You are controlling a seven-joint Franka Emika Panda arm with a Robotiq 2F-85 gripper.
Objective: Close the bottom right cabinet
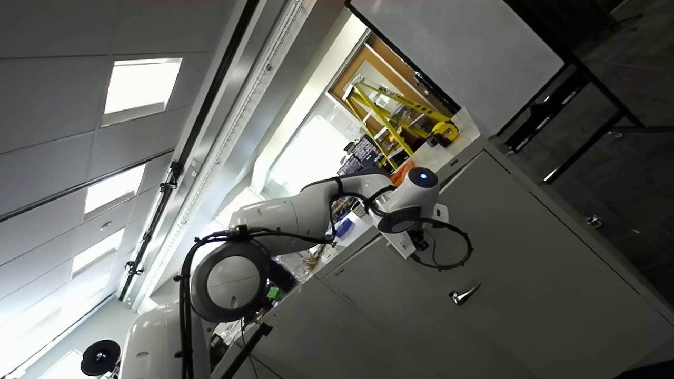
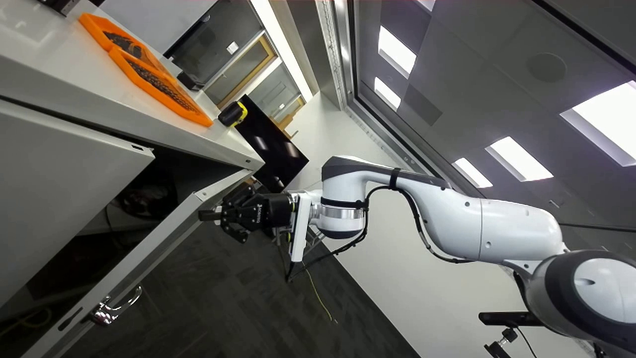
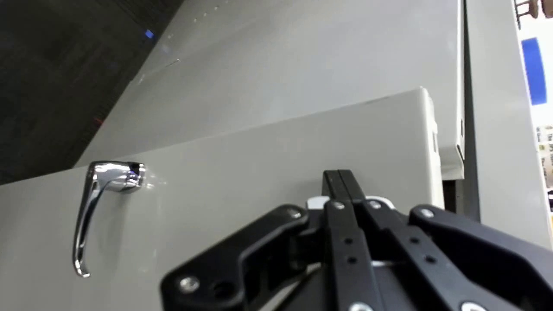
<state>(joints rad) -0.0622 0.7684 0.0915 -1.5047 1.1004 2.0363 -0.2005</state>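
White arm (image 2: 454, 211) outstretched — fingers (image 3: 333, 185) together, pointing at open cabinet door (image 3: 242, 181).

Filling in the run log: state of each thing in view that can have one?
Cabinet door: partly open
Handle: lever points sideways
Neighbouring door: can't tell if fully shut
Gripper: shut, nothing held
Arm light: lit blue
Ceiling lights: lit
Orange case: looks open

White worktop (image 2: 54, 52) w/ items
Orange tray (image 2: 193, 114), dk. contents; blk./yel. tape measure (image 2: 232, 114) just beside its end.
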